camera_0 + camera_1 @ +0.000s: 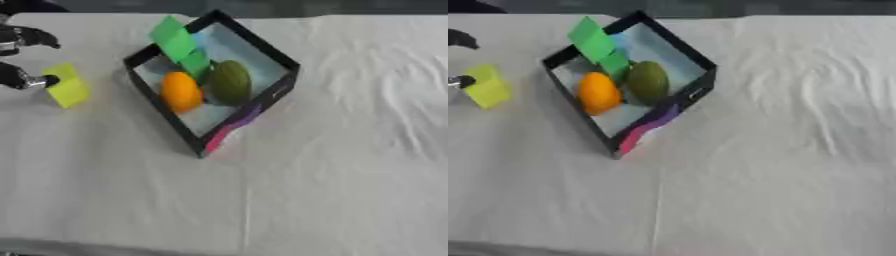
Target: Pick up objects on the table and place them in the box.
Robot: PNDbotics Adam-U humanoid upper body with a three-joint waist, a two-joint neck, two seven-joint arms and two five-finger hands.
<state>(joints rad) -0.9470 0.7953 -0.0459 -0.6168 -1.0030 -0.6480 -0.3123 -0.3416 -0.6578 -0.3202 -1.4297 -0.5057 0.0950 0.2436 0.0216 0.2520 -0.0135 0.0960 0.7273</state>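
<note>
Holding: box (284,75) with orange fruit (180,91), dark green fruit (229,82), green block (179,45) | left robot hand (19,75) open at yellow block (66,85)

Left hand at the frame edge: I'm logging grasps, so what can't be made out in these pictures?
- Left hand, both views: cut off by the left edge; contact with the yellow block is blurred.
- Green block, left eye view: its lower end is hidden behind the avocado and orange.
- Right hand: not in view.
</note>
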